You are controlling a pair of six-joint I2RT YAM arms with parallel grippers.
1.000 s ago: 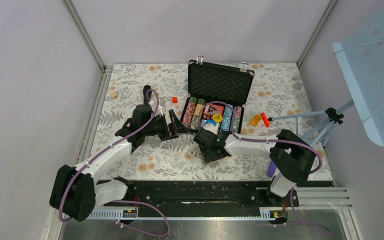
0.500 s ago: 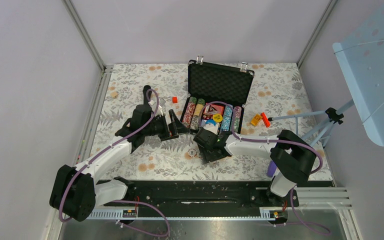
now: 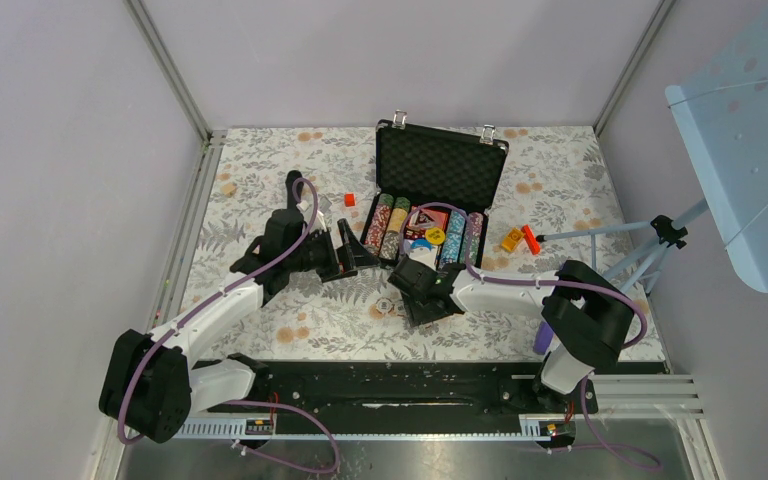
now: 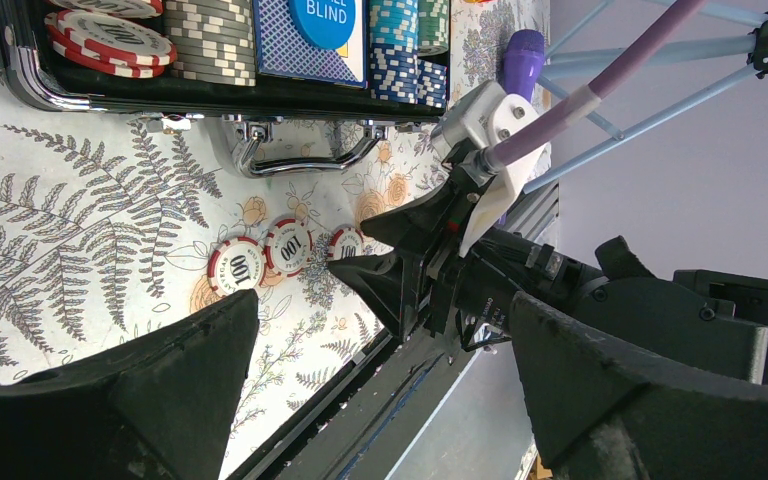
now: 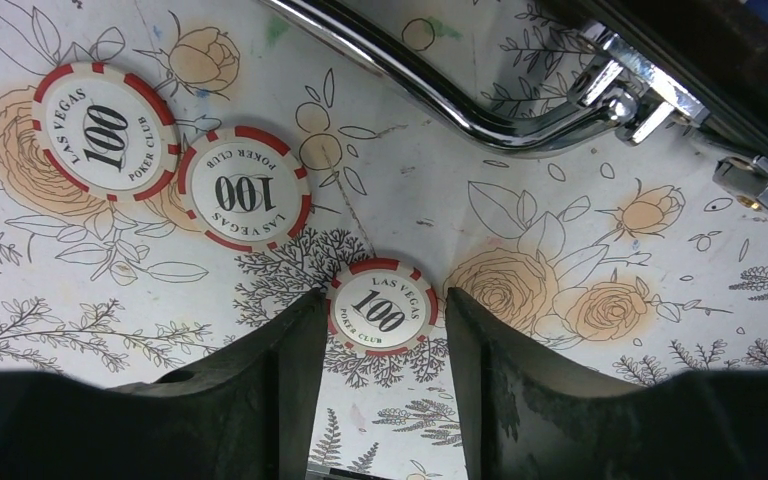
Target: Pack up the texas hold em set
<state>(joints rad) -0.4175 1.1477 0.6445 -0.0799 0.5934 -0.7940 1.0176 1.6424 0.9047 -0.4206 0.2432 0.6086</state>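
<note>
**Three chips still loose, right arm lined up on one**

Three round red-and-white striped poker chips marked 100 (image 5: 245, 193) are sitting on the floral-print tabletop (image 3: 560, 170). They're just in front of the black foam-lined rectangular briefcase (image 3: 440, 170), near its curved silver metal handle (image 5: 410, 80). The case is open with the lid up, and rows of striped multicoloured chips (image 3: 390, 225) and a blue-backed card deck (image 4: 295, 55) are already in the tray.

Not much changed over the last second. From overhead, the right tool (image 5: 381, 300) has stayed where it was. Its two black fingers now stand either side of the nearest chip (image 5: 380, 307). The jaws are partly open, just wider than that chip, and they've got hold of nothing yet. The other two chips lie off to one side, outside the fingers.

The left tool (image 3: 356, 249) hasn't budged as far as I can tell. It's spread wide and empty, parked by the case's left front corner.

My read is that it's set up for a pinch. A thin flat chip on a flat tabletop is awkward though, and the fingers could easily skate over it or shove it along. After this one there'd still be two more chips, then the lid and latches, so it's mostly packed but not done.
</note>
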